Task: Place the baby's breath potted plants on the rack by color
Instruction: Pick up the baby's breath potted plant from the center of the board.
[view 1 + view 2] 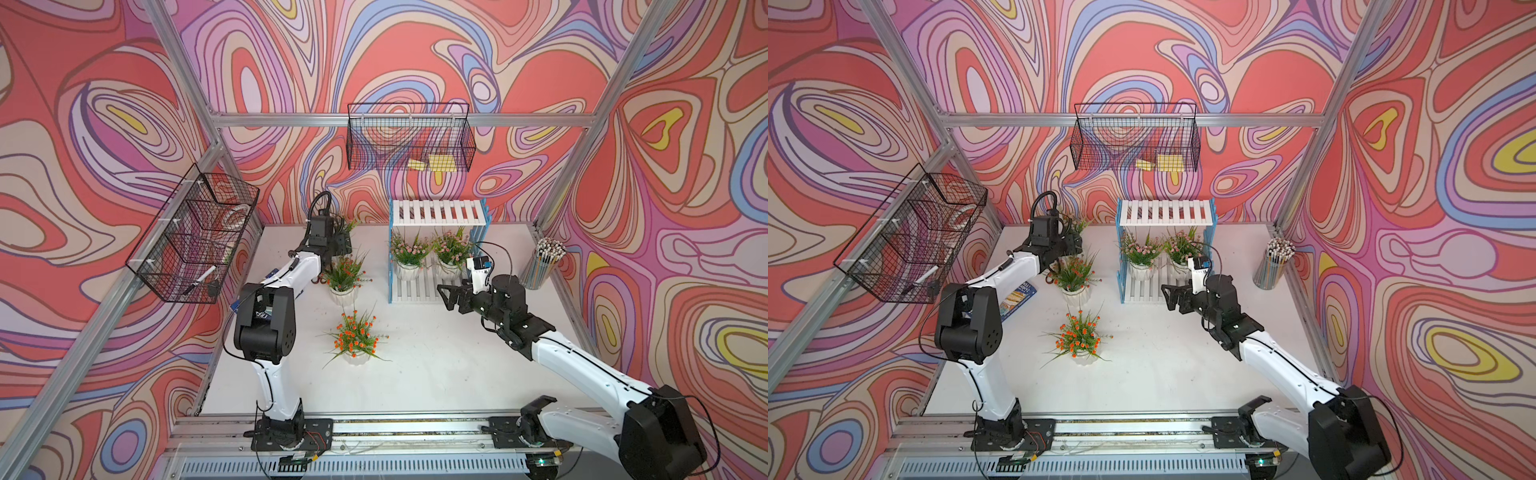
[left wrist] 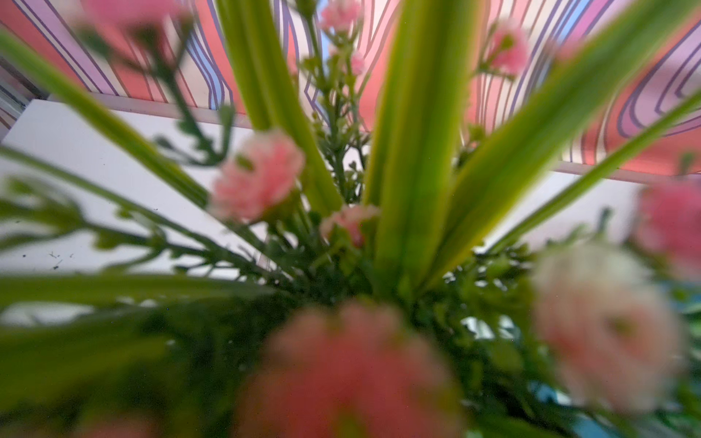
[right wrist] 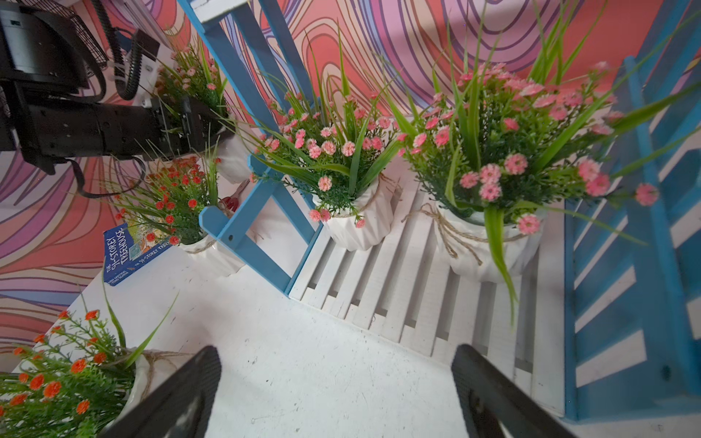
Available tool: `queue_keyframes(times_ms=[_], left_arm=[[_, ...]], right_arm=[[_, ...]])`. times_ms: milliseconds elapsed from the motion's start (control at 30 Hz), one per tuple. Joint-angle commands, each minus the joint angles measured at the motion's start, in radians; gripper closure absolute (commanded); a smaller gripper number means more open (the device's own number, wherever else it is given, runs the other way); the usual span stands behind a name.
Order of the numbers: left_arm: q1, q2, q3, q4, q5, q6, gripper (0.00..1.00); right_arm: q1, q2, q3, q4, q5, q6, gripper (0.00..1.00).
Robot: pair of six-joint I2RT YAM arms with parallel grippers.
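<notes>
White tabletop carries the near orange plant and second orange plant, unsorted. My right gripper hangs open, empty, before the rack, whose lower shelf groups two pink plants. Farthest, my left gripper is clamped on the third pink plant, jaws buried in leaves, pot mostly hidden

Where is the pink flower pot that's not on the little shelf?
In a top view, the third pink plant is at the back, left of the rack, held in the left gripper, just behind an orange plant.
</notes>
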State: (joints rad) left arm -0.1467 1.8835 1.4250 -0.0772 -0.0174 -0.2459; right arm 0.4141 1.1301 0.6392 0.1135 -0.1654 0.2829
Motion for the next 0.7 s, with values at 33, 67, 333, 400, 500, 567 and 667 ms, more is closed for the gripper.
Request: queue_keyframes(times_ms=[33,67,333,400,500,567,667], left_arm=[[0.004,-0.093,0.043,-0.001,0.038,0.031,0.39],[0.005,-0.102,0.046,-0.011,0.045,0.031,0.39],[0.004,-0.197,0.058,-0.097,0.108,0.042,0.39],[0.004,-0.221,0.066,-0.122,0.114,0.046,0.39],[0.003,-0.257,0.072,-0.153,0.13,0.052,0.39],[0.003,-0.282,0.079,-0.174,0.139,0.054,0.4],[0.003,-0.308,0.098,-0.224,0.16,0.053,0.4]], right_arm=[[0.007,-0.016,-0.004,0.011,0.004,0.009,0.02],[0.007,-0.016,-0.003,0.011,0.003,0.009,0.02],[0.006,-0.028,-0.002,0.005,0.009,0.009,0.02],[0.007,-0.031,-0.003,0.004,0.012,0.009,0.02],[0.007,-0.041,-0.002,-0.001,0.024,0.01,0.02],[0.008,-0.046,0.002,-0.009,0.03,0.01,0.02],[0.007,-0.056,0.009,-0.024,0.036,0.013,0.02]])
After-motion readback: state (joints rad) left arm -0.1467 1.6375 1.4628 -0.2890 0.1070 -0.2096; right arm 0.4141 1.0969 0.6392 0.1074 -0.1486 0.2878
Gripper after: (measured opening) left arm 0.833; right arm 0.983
